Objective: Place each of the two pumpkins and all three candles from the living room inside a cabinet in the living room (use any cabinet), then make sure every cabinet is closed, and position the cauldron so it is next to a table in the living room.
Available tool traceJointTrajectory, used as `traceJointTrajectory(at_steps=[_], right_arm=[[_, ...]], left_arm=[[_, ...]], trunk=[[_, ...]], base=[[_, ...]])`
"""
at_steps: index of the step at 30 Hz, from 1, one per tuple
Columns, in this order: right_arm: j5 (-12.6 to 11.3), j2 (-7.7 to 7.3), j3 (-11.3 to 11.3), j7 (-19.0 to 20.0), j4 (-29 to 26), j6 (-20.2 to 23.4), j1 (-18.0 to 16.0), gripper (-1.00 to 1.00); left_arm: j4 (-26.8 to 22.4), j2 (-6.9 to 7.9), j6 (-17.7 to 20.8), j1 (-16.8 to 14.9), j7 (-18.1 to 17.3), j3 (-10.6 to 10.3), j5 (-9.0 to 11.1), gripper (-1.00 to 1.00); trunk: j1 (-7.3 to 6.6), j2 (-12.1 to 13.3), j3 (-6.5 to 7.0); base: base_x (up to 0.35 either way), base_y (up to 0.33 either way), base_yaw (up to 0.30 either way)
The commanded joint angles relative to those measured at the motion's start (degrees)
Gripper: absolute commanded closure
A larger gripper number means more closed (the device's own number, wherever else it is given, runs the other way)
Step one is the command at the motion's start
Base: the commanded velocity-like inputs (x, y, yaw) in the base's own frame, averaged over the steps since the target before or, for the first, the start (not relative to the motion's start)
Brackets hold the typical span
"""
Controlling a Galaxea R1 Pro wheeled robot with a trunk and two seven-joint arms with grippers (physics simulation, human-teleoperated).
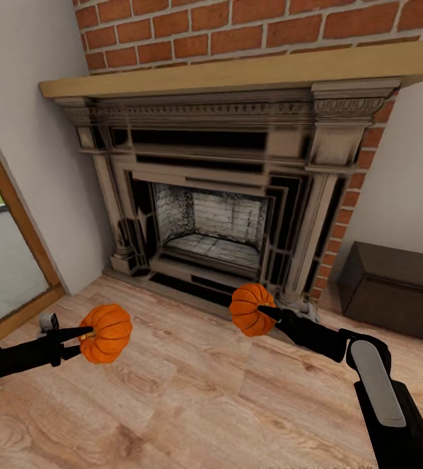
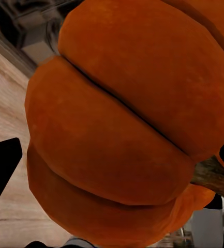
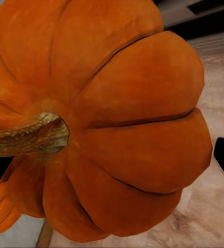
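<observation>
I hold two bright-orange pumpkins above the wooden floor in front of a fireplace. My left gripper [image 1: 84, 335] is shut on one pumpkin [image 1: 107, 333] at the lower left of the head view; up close the same pumpkin [image 2: 127, 124] shows its ribs and brown stem. My right gripper [image 1: 268, 312] is shut on the other pumpkin [image 1: 251, 309] near the hearth, and this pumpkin [image 3: 101, 119] fills the right wrist view. The dark-brown cabinet [image 1: 397, 286] stands low against the wall at the right.
A stone fireplace [image 1: 218, 195] with a wooden mantel [image 1: 237, 71] and brick chimney stands straight ahead. A wood-framed glass door [image 1: 2, 260] is at the left. Light wooden floor [image 1: 185, 391] stretches between me and the hearth.
</observation>
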Motion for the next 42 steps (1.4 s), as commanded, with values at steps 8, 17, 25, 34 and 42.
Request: traceJointTrajectory(at_steps=[8,17,25,34,42], right_arm=[[-0.9,-0.05,-0.1,-0.1,0.0,0.2,0.1,1.0],[-1.5,0.0,-4.1,-0.1,0.0,0.2,0.3,1.0],[-1.7,0.03,-4.7,-0.1,1.2,0.1,0.2,1.0],[-1.7,0.03,-4.7,-0.1,1.6,-0.4,0.2,1.0],[-1.7,0.03,-4.7,1.7,1.6,-1.3,0.2,1.0]], left_arm=[[0.0,0.02,0.5,0.0,0.1,0.0,0.5,1.0],[0.0,0.02,0.5,0.0,0.3,0.0,0.5,1.0],[0.0,0.02,0.5,0.0,0.3,0.0,0.5,1.0],[0.0,0.02,0.5,0.0,0.3,0.0,0.4,1.0],[0.0,0.02,0.5,0.0,0.3,0.0,0.4,1.0]], trunk=[[-1.77,3.2,1.39],[-3.75,6.8,3.16],[-5.51,10.0,5.08],[-7.48,13.6,7.28],[-9.24,16.8,9.24]], base=[[0.0,0.0,-0.28],[0.0,0.0,-0.278],[0.0,0.0,-0.221],[0.0,0.0,-0.186],[0.0,0.0,-0.207]])
